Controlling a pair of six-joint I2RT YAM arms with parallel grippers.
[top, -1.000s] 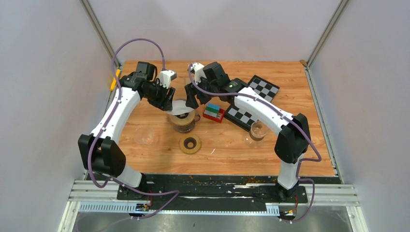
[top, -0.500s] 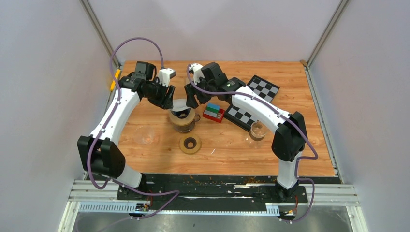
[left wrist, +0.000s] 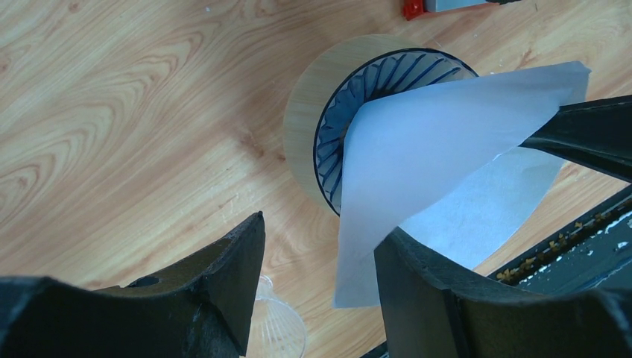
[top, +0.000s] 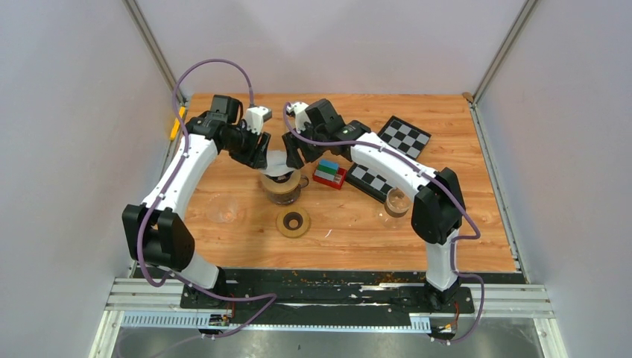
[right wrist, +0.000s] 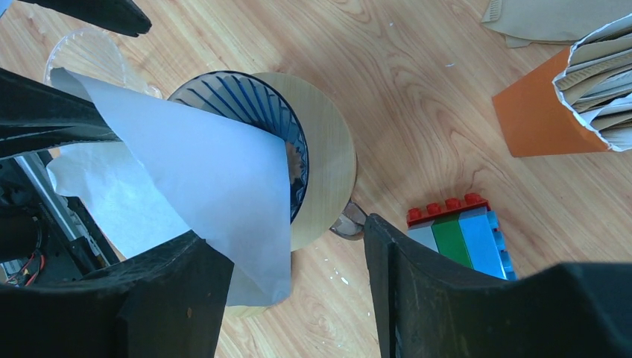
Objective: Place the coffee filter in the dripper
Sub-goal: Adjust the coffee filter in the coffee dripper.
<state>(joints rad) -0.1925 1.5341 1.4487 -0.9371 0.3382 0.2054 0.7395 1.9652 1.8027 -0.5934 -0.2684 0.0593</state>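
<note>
Currently the coffee filter [left wrist: 447, 149] is seen as a flat-folded cone of thin, matte white paper; its pointed end is set inside the dripper [left wrist: 332, 142], while the wide end is tilted out over the rim, not seated against the wall. The dripper is a round cone with fine dark-blue radial ribs, ringed by a smooth pale wooden collar [left wrist: 302, 134]; it is stood mid-way across the wood-grain worktop [left wrist: 112, 112]. On the left gripper [left wrist: 320, 239] the jaws are spread wide with nothing clamped; the filter's lower edge is laid against the inner face of one black finger. On the right gripper [right wrist: 287, 235] the jaws are likewise held apart with nothing pinched; a corner of the filter hangs just beside one finger. The two are positioned either side of the filter, above the dripper. Near the dripper a block of studded toy bricks [right wrist: 458, 224] is noted, in glossy red, green and blue plastic; further off, an orange card box [right wrist: 548, 112] is stuffed with folded papers. A flat wooden ring [top: 293, 222] is laid on the worktop nearer the bases, apart from the dripper.
</note>
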